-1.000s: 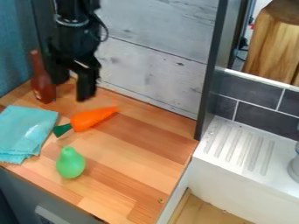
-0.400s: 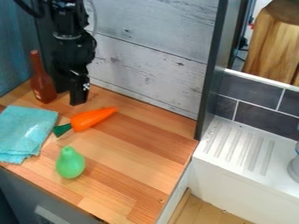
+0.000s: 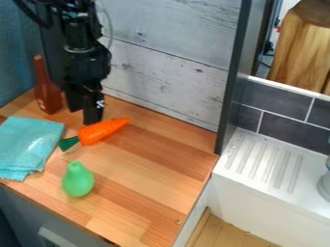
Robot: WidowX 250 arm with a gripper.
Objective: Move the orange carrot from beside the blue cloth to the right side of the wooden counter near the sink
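The black gripper [image 3: 84, 115] hangs at the upper left, over the back part of the wooden counter, its fingers apart and pointing down. Its tips are just behind the orange carrot [image 3: 101, 130], and whether they touch it I cannot tell. The carrot lies slanted, its green top toward the lower left. A brown bottle [image 3: 47, 94] stands upright to the left of the gripper. Nearer the front edge is a green pear [image 3: 77, 179]. A folded turquoise cloth [image 3: 27, 147] lies at the left.
Behind the wooden counter [image 3: 161, 169] rises a pale plank wall [image 3: 168, 72]. A dark upright panel [image 3: 233, 82] borders the counter's right rear corner. Beyond it are a white ridged drainboard [image 3: 268, 164] and grey tiles [image 3: 283, 116].
The gripper first shifted slightly left and turned, then came a little right and lower, closer to the carrot. The carrot, pear, cloth and bottle stayed in place.
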